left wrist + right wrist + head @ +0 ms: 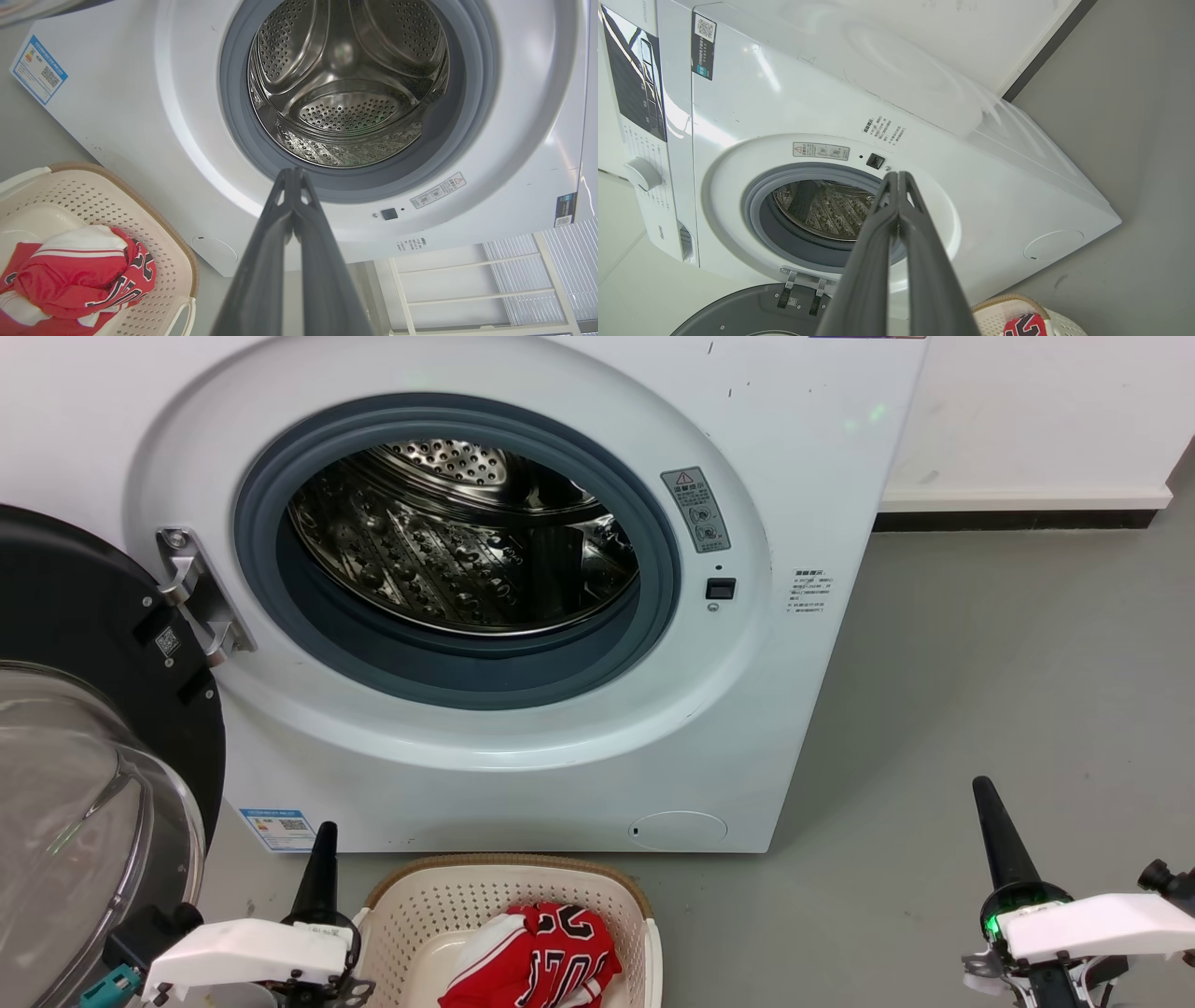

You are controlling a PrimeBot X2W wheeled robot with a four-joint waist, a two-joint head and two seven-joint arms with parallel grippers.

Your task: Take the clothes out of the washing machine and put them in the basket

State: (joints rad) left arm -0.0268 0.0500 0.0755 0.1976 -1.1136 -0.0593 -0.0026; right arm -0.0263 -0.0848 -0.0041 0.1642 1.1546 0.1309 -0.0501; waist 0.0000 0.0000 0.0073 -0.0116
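Two grippers sit low and near, each with its long dark fingers pressed together and nothing held between them. The left gripper [324, 840] points up just left of the basket [504, 864]. The right gripper [988, 798] stands well apart at the right, over the grey floor [980, 663]. The basket, cream with a brown woven-look rim, rests on the floor just in front of the washing machine [822, 476]. A red jersey [551, 952] with white trim and black numerals lies bundled inside it. Farther off, the machine's black-framed glass door [65, 616] hangs open to the left. A grey rubber ring [658, 616] surrounds the drum [467, 551], whose perforated steel walls catch the light.
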